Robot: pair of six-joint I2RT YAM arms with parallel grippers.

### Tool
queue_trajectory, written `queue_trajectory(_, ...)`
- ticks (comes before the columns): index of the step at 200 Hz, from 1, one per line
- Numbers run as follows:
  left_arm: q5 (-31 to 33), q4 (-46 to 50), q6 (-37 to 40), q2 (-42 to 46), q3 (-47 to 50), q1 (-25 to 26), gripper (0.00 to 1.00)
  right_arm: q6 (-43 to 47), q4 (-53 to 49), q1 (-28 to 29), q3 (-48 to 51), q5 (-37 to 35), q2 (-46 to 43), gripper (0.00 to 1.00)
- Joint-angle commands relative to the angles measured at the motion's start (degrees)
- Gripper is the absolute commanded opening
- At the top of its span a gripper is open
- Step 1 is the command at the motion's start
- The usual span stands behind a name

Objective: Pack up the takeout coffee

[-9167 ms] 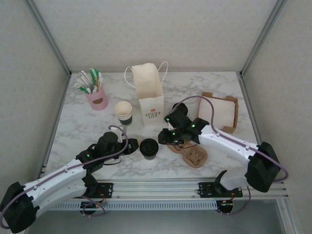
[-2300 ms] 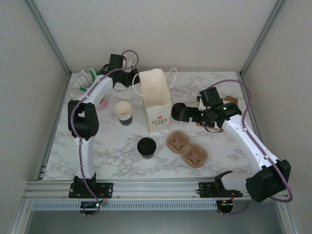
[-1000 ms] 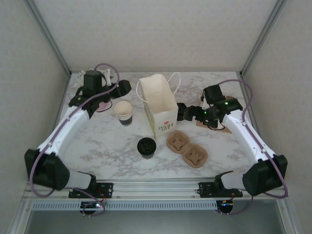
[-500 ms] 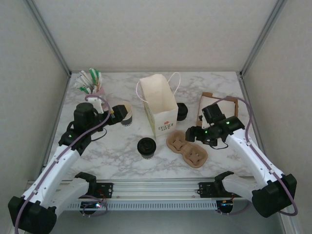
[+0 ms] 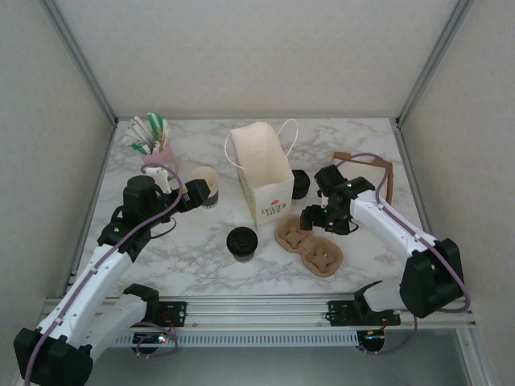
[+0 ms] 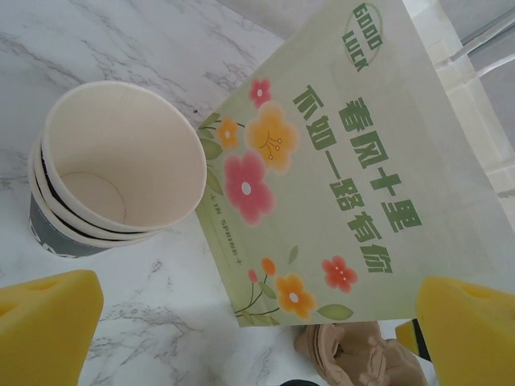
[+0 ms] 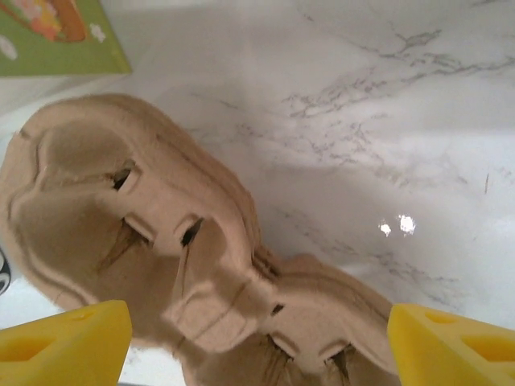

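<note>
The takeout coffee (image 5: pixel 242 243), a small banded cup with a black lid, stands on the marble in front of the white paper bag (image 5: pixel 261 171). No gripper touches it. My left gripper (image 5: pixel 195 194) hovers open beside the lidless cup stack (image 5: pixel 203 185), facing the bag's flowered side (image 6: pixel 346 161) past the cream-lined cups (image 6: pixel 121 161). Its yellow fingertips (image 6: pixel 44 330) are wide apart with nothing between them. My right gripper (image 5: pixel 311 221) is open just above the brown pulp cup carrier (image 7: pixel 185 257), to the right of the coffee.
A squat black cylinder (image 5: pixel 299 184) stands right of the bag. A pink holder of straws (image 5: pixel 159 159) sits at the back left. A cardboard tray (image 5: pixel 385 178) lies at the back right, partly behind my right arm. The carrier (image 5: pixel 311 244) lies front right.
Both arms have moved apart from beside the coffee: the left gripper has moved up and back next to the lidless cups, the right one to the right over the carrier. The coffee has stayed put, but the bag has shifted right and forward.
</note>
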State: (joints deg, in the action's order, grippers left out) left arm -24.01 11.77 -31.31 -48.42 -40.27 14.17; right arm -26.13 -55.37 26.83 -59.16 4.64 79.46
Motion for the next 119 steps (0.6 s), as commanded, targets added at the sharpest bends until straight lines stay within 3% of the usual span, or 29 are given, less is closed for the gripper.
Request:
queue_trajectory(1,1.22,-0.67,1.03,0.26,0.30,0.33,1.00,1.73,1.36,0.34,-3.22,-2.10,3.77,0.84)
queue_trajectory(65,1.67,-0.94,-0.26,0.09,0.19,0.33,1.00,2.09,3.31,0.28,-4.20,-2.74,12.22,0.84)
queue_trajectory(119,1.42,-1.31,-1.85,1.14,0.19,0.33,1.00,-2.40,3.14,-2.68,-2.31,-7.94,10.88,0.84)
